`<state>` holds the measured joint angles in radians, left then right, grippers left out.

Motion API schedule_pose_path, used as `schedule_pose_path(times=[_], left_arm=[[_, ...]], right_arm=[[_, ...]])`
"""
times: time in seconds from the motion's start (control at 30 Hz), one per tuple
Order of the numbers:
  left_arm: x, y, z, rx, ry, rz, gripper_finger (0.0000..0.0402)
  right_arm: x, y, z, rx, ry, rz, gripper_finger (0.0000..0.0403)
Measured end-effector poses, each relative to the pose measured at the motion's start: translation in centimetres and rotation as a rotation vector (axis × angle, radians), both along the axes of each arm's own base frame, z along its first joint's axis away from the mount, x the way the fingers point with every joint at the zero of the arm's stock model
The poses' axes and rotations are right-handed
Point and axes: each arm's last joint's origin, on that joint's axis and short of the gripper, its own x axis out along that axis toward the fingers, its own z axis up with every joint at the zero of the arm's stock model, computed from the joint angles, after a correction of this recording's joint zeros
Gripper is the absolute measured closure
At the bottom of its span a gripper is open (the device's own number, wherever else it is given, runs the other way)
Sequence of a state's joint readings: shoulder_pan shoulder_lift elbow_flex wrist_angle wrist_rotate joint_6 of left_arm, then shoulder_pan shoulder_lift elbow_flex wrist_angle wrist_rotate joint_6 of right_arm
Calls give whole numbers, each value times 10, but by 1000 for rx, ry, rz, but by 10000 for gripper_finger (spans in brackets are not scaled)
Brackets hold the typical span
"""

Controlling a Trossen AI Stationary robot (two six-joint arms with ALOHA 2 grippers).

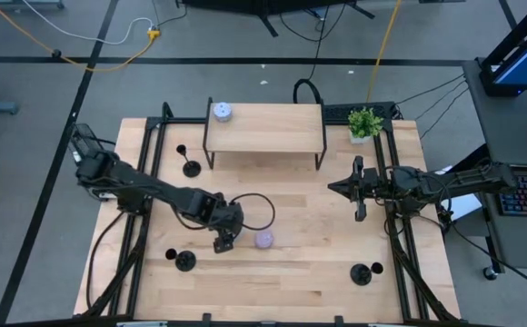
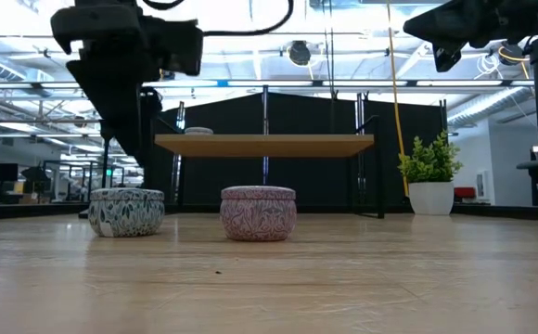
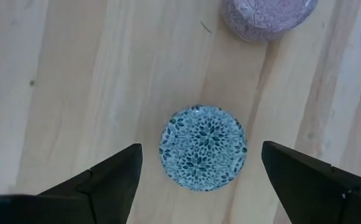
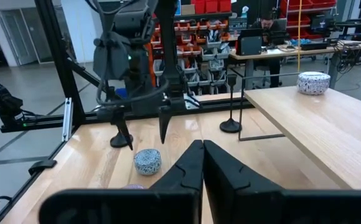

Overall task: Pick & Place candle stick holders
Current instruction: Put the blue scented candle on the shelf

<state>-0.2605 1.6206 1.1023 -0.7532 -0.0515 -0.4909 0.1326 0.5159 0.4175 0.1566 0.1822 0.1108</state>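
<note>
Matte-black candle stick holders [image 1: 192,168] standing untouched; left pincer [image 3: 199,171] spread wide over blue tin [image 3: 203,147]; right pincer [image 4: 202,155] closed, idle.

Three matte-black candle stick holders stand upright: one upper left [image 1: 192,167] beside the shelf, one lower left [image 1: 184,261], one lower right [image 1: 362,272].

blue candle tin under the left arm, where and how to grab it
Grip the blue candle tin across its round side wall, coming straight down. It sits upright, lid up, centred between the left gripper's open fingers, with the purple tin standing apart.
</note>
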Motion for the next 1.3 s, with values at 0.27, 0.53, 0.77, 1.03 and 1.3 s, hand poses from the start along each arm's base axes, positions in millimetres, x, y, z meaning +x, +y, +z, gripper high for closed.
schedule_pose_path(times=[0.27,0.53,0.77,1.03,1.3], left_arm=[[2,10,1,-11,-4,27,64],[4,6,1,-55,-19,59,64],[11,0,-20,-40,41,66,64],[18,-2,-52,-29,146,72,64],[20,-5,-64,-72,195,53,64]], right_arm=[[0,0,0,0,-1,0,399],[0,0,0,0,-1,0,399],[0,0,0,0,0,0,399],[0,0,0,0,0,0,399],[-1,0,0,0,-1,0,399]])
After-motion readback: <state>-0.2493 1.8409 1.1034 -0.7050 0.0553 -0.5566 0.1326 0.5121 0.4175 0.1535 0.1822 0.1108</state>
